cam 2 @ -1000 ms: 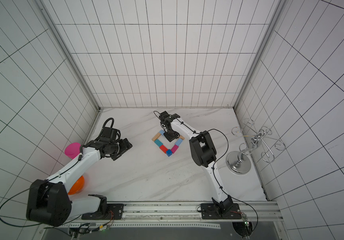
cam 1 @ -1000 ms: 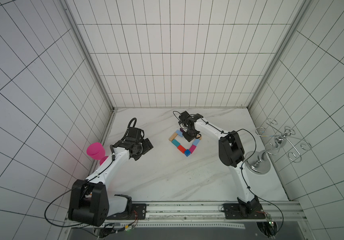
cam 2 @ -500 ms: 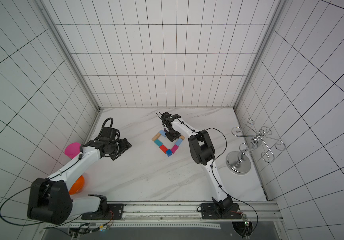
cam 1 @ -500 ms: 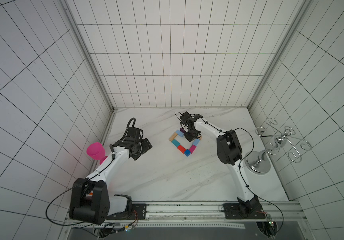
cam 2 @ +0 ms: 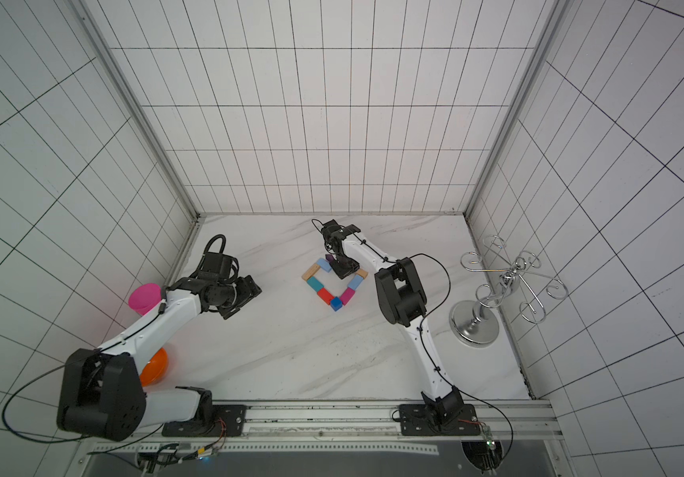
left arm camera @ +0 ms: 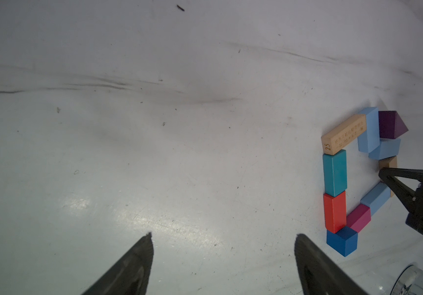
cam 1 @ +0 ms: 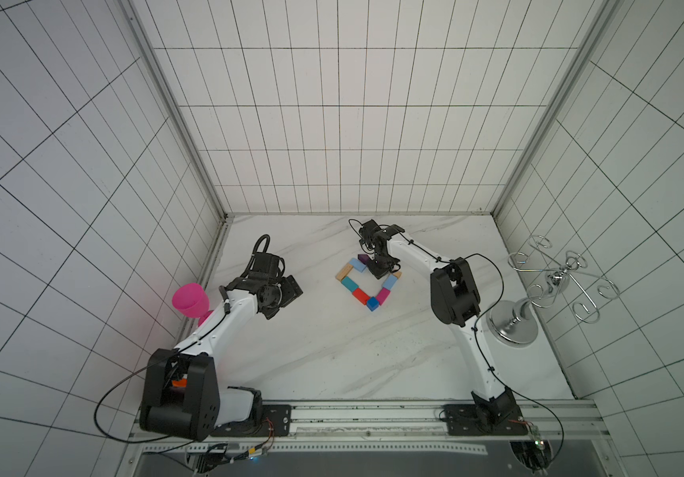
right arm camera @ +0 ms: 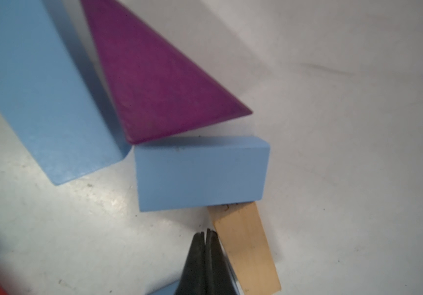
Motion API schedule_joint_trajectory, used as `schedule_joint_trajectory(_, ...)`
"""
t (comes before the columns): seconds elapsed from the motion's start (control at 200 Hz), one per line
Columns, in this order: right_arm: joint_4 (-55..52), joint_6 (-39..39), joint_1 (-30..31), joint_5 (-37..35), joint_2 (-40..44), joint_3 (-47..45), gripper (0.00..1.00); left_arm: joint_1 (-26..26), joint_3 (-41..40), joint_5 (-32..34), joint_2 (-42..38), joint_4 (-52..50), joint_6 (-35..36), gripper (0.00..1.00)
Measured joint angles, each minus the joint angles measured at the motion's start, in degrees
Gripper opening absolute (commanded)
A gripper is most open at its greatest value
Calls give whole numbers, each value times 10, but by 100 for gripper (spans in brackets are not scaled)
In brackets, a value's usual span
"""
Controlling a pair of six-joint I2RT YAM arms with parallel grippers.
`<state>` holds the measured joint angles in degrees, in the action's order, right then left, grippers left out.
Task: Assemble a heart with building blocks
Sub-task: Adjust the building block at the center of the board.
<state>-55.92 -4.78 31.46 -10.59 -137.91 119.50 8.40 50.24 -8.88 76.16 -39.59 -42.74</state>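
Your right gripper (right arm camera: 206,233), jaws pressed together, is edging into the hollow of the heart (cam 1: 348,284), seemingly nudging its tan block (right arm camera: 246,245) straight, while your left gripper (left arm camera: 222,240) is idling spread wide, well apart from it.

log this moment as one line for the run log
left pincer: open, empty, apart from heart | right pincer: shut, holding nothing, tip inside the outline beside tan block
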Motion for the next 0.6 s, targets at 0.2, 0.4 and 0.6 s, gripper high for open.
schedule_joint_trajectory(0.2, 0, 2, -3, 0, -8, 4, 0, 0, 1, 0, 1, 0, 2, 86)
schedule_joint_trajectory(0.4, 0, 5, -3, -3, -9, 10, 0, -1, 2, -2, 4, 0, 2, 86)
schedule_joint_trajectory(0.6, 0, 9, -3, -4, -9, 10, 0, -1, 2, -2, 4, 1, 2, 86)
